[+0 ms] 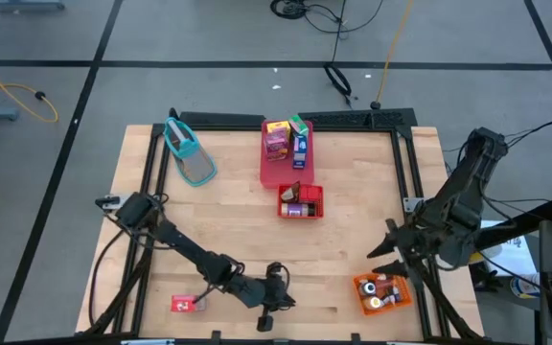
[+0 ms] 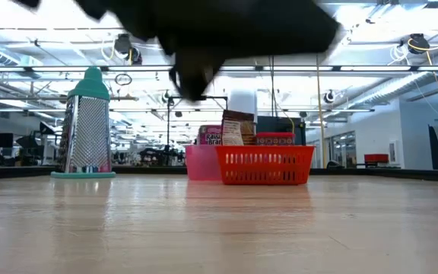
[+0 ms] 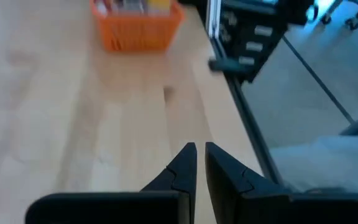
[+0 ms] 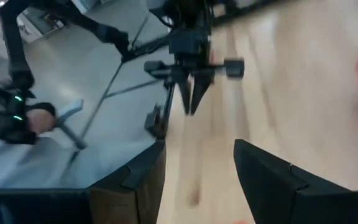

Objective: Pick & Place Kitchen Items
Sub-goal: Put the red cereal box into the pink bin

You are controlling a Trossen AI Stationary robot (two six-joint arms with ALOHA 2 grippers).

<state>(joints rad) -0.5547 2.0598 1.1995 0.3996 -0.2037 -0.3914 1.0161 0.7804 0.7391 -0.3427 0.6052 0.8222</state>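
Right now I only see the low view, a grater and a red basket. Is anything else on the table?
Observer: Yes, an orange bin of small things, on the right arm's side.
Operator: Is a gripper grabbing from it?
Observer: No, the right gripper near it is open and empty.
Operator: And the other one?
Observer: The left gripper is shut and empty; a pink packet lies on the table nearby.

Grater [image 1: 190, 153] far-left on table [image 1: 228, 225]; cartons [image 1: 287, 140] in tray [image 1: 274, 172] behind basket [image 1: 301, 202]; bin [image 1: 382, 292] near-right; packet [image 1: 183, 304] near-left.
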